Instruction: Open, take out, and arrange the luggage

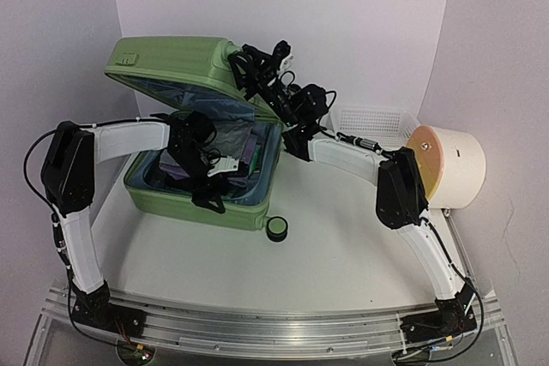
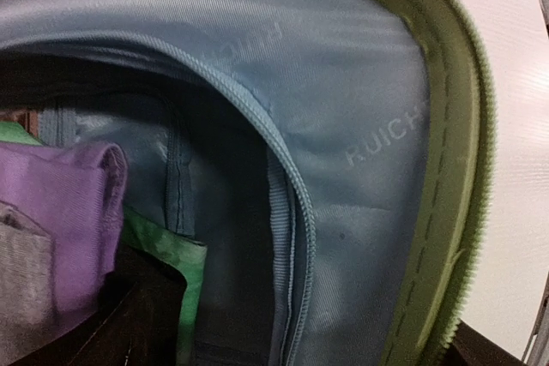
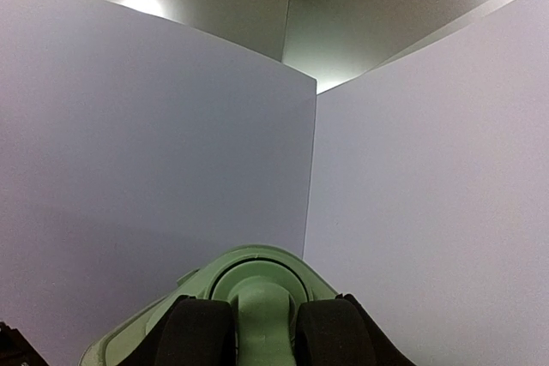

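Right claw (image 3: 262, 330) clamps the luggage (image 1: 171, 59) lid; hold it high while left claw (image 1: 209, 188), wide open, reaches for the clothes (image 2: 69, 203).

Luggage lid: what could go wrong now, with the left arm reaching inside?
1. Only the right fingers pinch a narrow green ridge of the luggage lid; a slip could drop it onto the left arm.
2. The purple cloth lies near the lining zipper and might snag coming out.
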You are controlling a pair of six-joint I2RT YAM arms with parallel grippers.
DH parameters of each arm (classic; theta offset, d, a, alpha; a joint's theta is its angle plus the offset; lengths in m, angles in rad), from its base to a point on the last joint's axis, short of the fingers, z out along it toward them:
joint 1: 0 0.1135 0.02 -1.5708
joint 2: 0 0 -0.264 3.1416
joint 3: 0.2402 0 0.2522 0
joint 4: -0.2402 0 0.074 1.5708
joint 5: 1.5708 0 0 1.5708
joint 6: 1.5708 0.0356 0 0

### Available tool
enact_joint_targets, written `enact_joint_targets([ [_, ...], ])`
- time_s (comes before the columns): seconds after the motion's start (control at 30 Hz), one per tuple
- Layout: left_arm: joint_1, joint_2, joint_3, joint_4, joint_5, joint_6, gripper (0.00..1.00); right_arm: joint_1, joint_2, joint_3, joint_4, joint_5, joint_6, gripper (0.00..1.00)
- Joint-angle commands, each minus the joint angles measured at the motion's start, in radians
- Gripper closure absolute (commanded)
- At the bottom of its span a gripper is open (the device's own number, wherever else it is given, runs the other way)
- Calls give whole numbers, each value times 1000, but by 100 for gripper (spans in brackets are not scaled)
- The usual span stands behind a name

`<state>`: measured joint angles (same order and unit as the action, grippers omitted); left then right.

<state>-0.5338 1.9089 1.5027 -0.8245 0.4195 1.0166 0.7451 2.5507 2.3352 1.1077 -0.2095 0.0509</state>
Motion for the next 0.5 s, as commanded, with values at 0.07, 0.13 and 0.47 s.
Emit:
enact_joint_targets([
  [0.07,5,-171,122,22,81,160,5,-128,14,-12,-106,371,-164,100],
  [0.13,6,-264,68,42,118,257,5,-128,11,-13,-106,367,-167,100],
  [0.47,18,-725,-616,1354,-73,398,7,-130,-16,-61,-101,350,-160,100],
])
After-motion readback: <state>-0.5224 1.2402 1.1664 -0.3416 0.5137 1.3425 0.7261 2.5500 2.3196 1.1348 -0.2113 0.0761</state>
